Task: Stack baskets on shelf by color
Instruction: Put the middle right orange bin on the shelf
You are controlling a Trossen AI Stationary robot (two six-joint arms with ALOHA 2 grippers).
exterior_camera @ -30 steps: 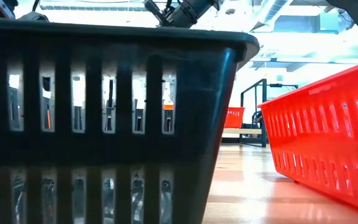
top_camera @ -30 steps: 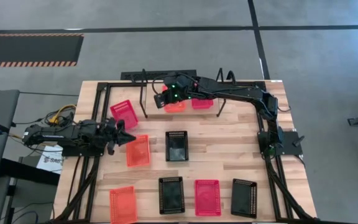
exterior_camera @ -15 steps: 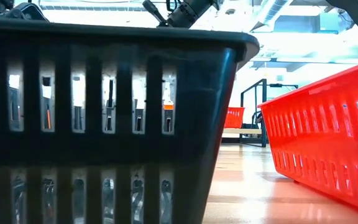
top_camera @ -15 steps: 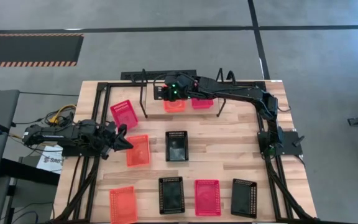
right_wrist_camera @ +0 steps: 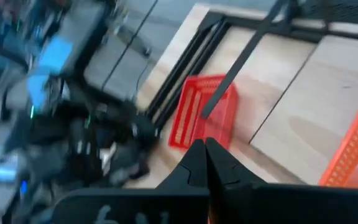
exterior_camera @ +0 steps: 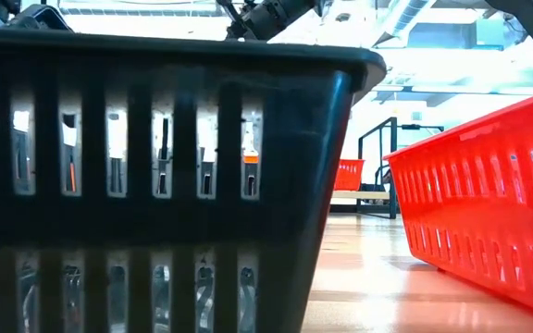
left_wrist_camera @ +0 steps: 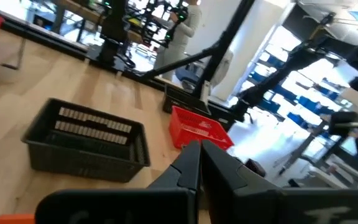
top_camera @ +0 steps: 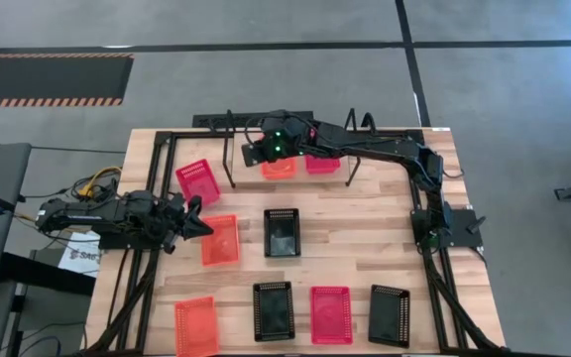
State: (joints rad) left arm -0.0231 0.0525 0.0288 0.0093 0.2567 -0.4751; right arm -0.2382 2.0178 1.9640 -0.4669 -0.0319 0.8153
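Observation:
The shelf [top_camera: 295,127], a low black wire rack, stands at the table's far edge. An orange basket [top_camera: 280,168] and a red-pink basket [top_camera: 322,164] lie side by side within its frame. My right gripper [top_camera: 249,154] hangs shut just left of the orange one, holding nothing. My left gripper [top_camera: 207,226] is shut and empty at the table's left side, pointing at another orange basket [top_camera: 220,240]. A black basket [top_camera: 282,232] lies mid-table, and a red-pink basket [top_camera: 198,181] lies tilted at far left. The near row holds orange [top_camera: 196,326], black [top_camera: 274,310], red-pink [top_camera: 331,314] and black [top_camera: 390,314] baskets.
A black rail frame [top_camera: 157,213] runs around the table's sides. In the low view a black basket [exterior_camera: 155,185] fills the left and a red-pink basket [exterior_camera: 489,217] the right. Bare wood lies between the mid-table baskets and the near row.
My right gripper has tipped up and swung a little toward the table's left, off the orange basket on the shelf, which now shows more fully. My left gripper has turned slightly on the spot. Both have stayed shut, and no basket has moved.

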